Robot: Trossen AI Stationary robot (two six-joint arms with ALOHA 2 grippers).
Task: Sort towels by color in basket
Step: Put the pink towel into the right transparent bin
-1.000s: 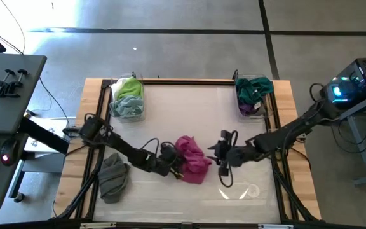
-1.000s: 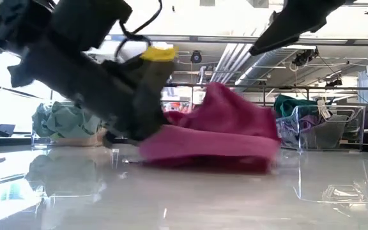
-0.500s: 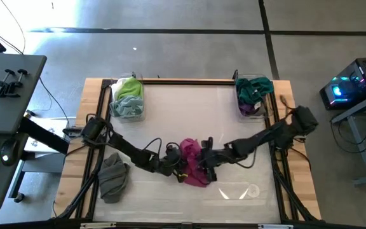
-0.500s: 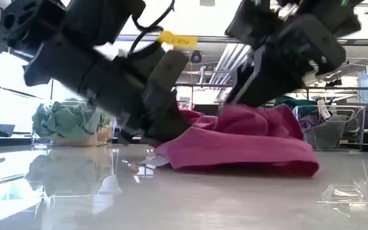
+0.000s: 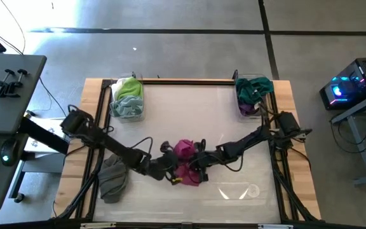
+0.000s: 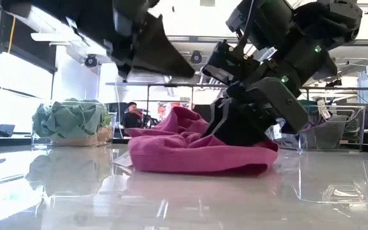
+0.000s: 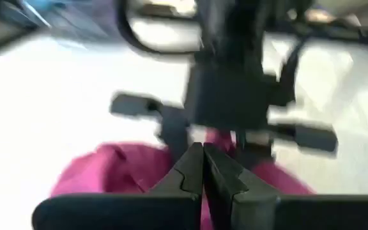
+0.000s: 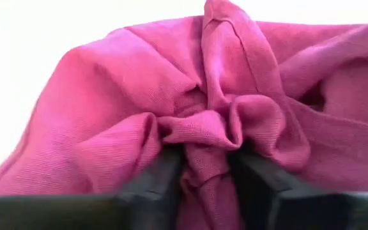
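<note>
Right hand (image 8: 206,167) pinching the magenta towel (image 5: 186,162) at mid-worktop (image 5: 189,114)

Its fingers clamp a bunched fold; the left hand (image 7: 203,167) — fingers pressed together, empty — hovers just beside. Such a small pinch could slip as it lifts, dropping the towel.
</note>
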